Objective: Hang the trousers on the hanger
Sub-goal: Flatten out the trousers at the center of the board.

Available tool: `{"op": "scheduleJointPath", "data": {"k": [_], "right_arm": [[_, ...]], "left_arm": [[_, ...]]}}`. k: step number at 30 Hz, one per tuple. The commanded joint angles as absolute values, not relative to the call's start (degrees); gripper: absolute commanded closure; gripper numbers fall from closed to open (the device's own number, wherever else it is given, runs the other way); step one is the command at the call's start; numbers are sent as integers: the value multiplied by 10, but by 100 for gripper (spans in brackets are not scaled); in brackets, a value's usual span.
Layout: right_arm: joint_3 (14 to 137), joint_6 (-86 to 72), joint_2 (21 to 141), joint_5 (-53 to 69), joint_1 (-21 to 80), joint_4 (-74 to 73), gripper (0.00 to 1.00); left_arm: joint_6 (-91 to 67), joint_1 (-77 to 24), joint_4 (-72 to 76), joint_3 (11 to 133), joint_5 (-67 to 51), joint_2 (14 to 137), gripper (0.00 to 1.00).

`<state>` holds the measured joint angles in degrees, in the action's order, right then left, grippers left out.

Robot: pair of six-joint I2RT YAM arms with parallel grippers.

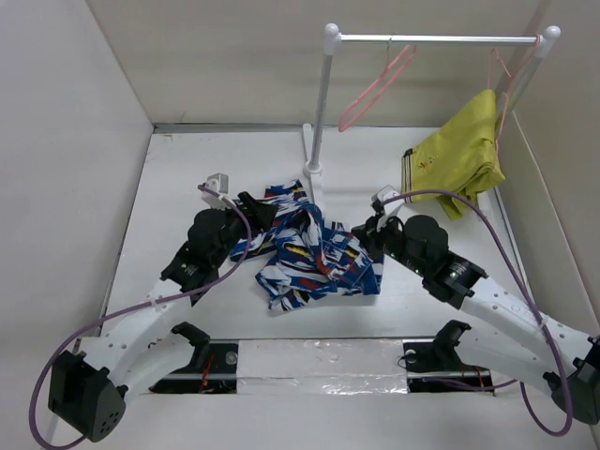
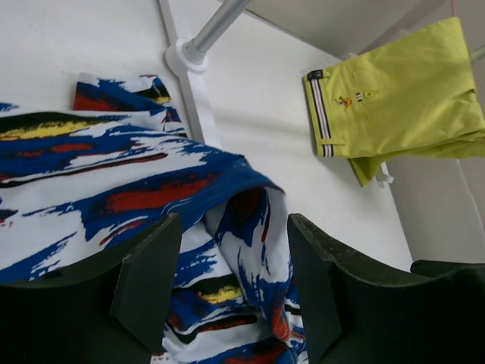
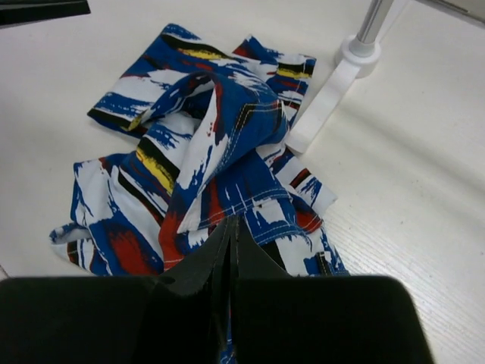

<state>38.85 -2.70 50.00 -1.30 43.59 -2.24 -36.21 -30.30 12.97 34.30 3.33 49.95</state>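
The trousers [image 1: 314,248] lie crumpled on the white table between both arms, blue with white, red, yellow and black splashes. The empty pink hanger [image 1: 375,89] hangs on the rail, above and behind them. My left gripper [image 1: 265,212] is at the trousers' left side; in the left wrist view it [image 2: 233,227] is open, with its fingers on either side of a raised fold of the trousers [image 2: 114,174]. My right gripper [image 1: 367,239] is at their right edge; in the right wrist view it [image 3: 231,224] is shut on nothing, above the trousers [image 3: 220,129].
A white rack stands at the back, with its pole [image 1: 322,103] and base [image 1: 312,171] just behind the trousers and its rail [image 1: 436,39] overhead. A yellow-green garment [image 1: 459,155] hangs on a second pink hanger [image 1: 502,75] at the right. Walls enclose the table.
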Motion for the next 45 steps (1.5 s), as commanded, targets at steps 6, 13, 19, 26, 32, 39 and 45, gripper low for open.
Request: {"op": "scheduleJointPath", "data": {"k": [6,13,19,26,32,39,45], "right_arm": [[403,-11,490,-4,457,-82,100],[385,-32,513,3,516,-79,100],[370,-68,589,-47,563,-58,73],[352,-82,632,-79,575,-39,43],[345,-98,669,-121,580,-59,45],[346,-112,693,-177,580,-45,53],[364,-120,702,-255,580,-74,100]], "left_arm": [[-355,-305,50,315,26,440,59],[-402,-305,-94,287,28,403,100],[-481,-329,-130,236,22,382,73],[-490,-335,-90,189,3,451,33],[-468,-335,-4,168,-49,504,31],[-459,-335,97,168,-54,556,51],[-458,-335,96,183,-31,553,100]]}}
